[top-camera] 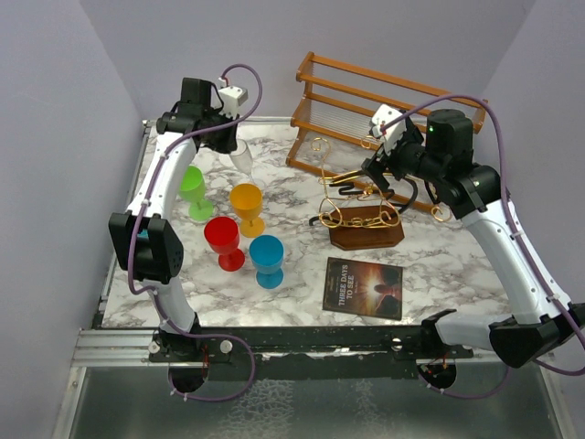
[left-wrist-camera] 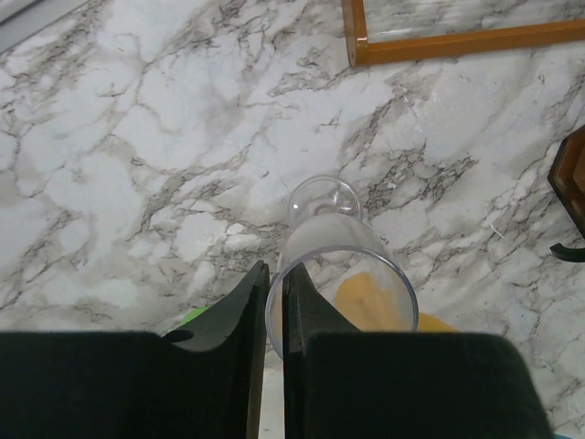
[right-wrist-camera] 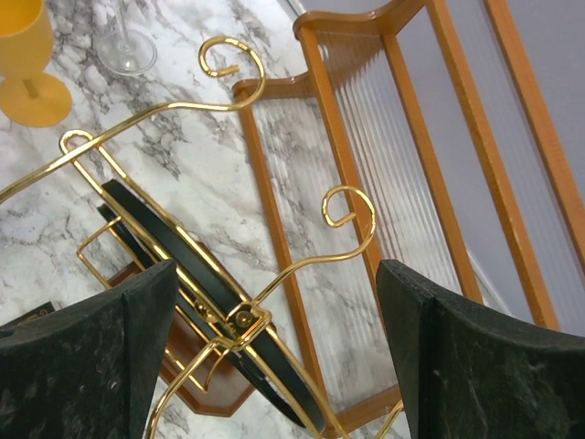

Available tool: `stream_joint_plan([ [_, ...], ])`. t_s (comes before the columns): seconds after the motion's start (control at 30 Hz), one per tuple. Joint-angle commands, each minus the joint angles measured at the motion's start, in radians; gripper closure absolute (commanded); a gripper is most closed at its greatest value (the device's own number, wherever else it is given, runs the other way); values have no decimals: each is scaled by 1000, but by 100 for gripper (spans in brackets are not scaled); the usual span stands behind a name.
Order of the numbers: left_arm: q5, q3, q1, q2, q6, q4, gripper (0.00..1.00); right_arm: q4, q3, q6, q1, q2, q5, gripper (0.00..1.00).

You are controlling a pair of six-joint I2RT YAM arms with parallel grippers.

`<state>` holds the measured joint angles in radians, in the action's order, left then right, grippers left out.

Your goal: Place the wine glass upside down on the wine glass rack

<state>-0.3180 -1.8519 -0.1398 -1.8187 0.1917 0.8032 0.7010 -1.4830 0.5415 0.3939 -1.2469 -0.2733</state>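
Note:
A clear wine glass (top-camera: pixel 242 157) stands at the back left of the marble table. My left gripper (top-camera: pixel 234 137) is above it; in the left wrist view the gripper (left-wrist-camera: pixel 274 274) is shut on the wine glass (left-wrist-camera: pixel 343 274), one finger inside the rim and one outside. The wine glass rack (top-camera: pixel 359 208) of gold wire loops with a black bar stands on a reddish-brown base with cut corners in the middle right. My right gripper (top-camera: pixel 379 169) hovers just above the rack, open and empty; in the right wrist view the gripper (right-wrist-camera: pixel 279 274) straddles a gold loop of the rack (right-wrist-camera: pixel 228 302).
Green (top-camera: pixel 194 187), orange (top-camera: pixel 247 203), red (top-camera: pixel 223 240) and blue (top-camera: pixel 267 256) goblets stand at the left centre. A dark book (top-camera: pixel 364 286) lies near the front. A large orange-brown slatted shelf (top-camera: pixel 384 101) stands at the back right behind the wine glass rack.

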Motion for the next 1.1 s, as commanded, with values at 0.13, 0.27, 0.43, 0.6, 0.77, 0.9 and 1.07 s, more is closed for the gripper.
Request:
stream_joint_plan([
  [0.13,68,-67,-3,130,-34,-109,100,-109,-142,-94,7,-72,-56,11],
  [0.27,39,-42,-3,228,-113,-202,100,-134,-208,-154,8,-121,-132,9],
  [0.43,-13,-11,-3,335,-222,-339,100,-124,-315,-255,14,-216,-194,9],
  [0.6,-109,15,-3,416,-360,-471,100,-210,-337,-402,28,-255,-199,10],
  [0.77,-211,21,-3,447,-510,-555,100,-338,-303,-575,29,-258,-187,14],
  [0.9,-308,42,-3,458,-611,-602,100,-424,-252,-690,29,-240,-146,19],
  [1.07,-378,72,-3,477,-685,-648,100,-418,-246,-769,28,-240,-105,29],
])
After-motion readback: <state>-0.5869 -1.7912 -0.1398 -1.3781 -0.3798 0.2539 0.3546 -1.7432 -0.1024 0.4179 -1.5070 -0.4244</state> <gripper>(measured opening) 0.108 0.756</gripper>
